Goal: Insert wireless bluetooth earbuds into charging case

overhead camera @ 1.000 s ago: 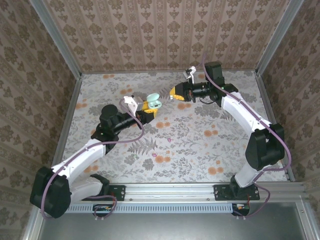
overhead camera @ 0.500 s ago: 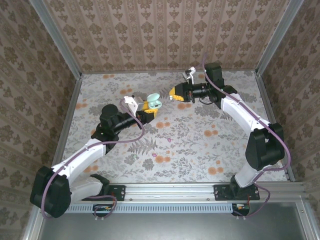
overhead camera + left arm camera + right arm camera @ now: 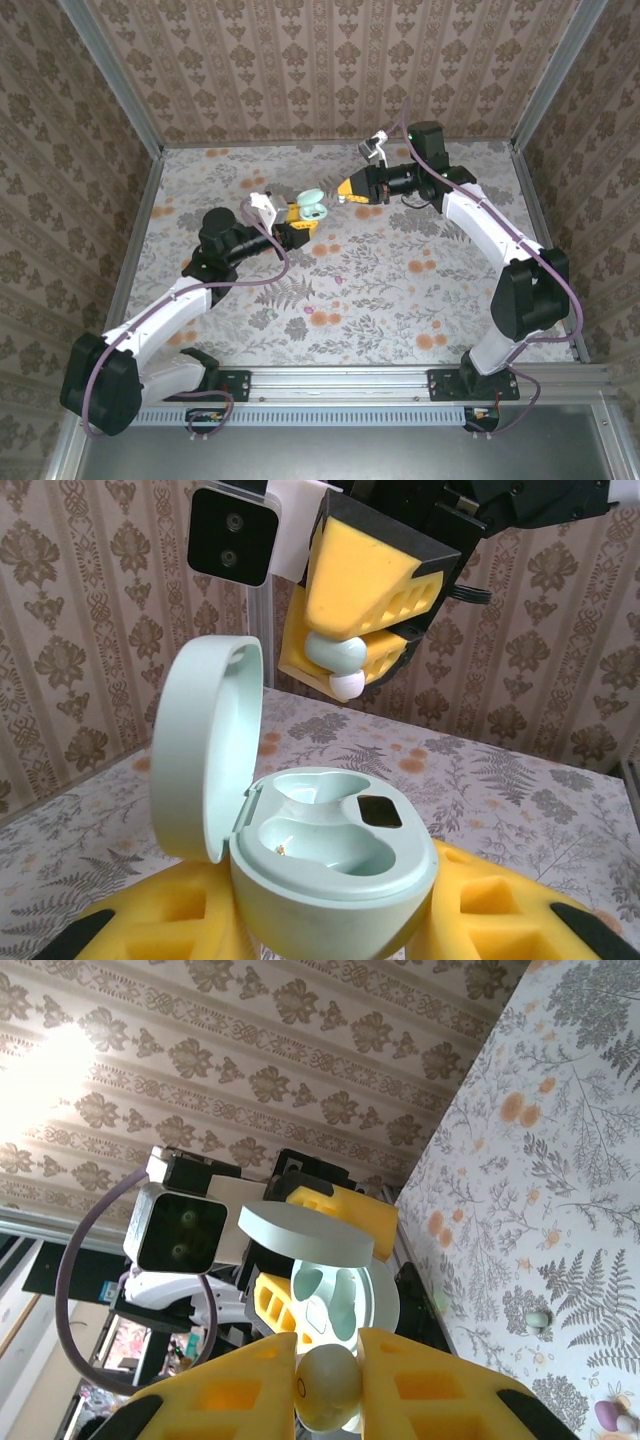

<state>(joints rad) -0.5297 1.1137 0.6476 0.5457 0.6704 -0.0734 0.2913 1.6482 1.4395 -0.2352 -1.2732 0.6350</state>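
The left gripper (image 3: 298,219) sits over the far middle of the desk (image 3: 400,290), its yellow jaws clamped on the lower body of the mint case (image 3: 335,875). The case is held upright and open. Its lid (image 3: 200,750) stands hinged back on the left in the left wrist view, and the moulded wells face up beside a small dark window (image 3: 375,812).

The right gripper (image 3: 347,192) reaches in from the far right and points toward the case. Its jaws are closed on a mint earbud (image 3: 338,660), whose white tip pokes out below the yellow pads. In the left wrist view the earbud hangs above and behind the open case, apart from it, roughly over the rim's far side. The right wrist view looks past the same earbud, pinched between the two yellow pads at the bottom edge, to the open case just beyond, with the lid tilted above it.

In the top view the two grippers are near each other, tips almost facing, with the case between them, closer to the left one.

Lower right in the right wrist view, a pink earbud (image 3: 608,1417) lies on the desk. Near it is a small mint piece (image 3: 538,1319), too small to identify. Both are well apart from the case.
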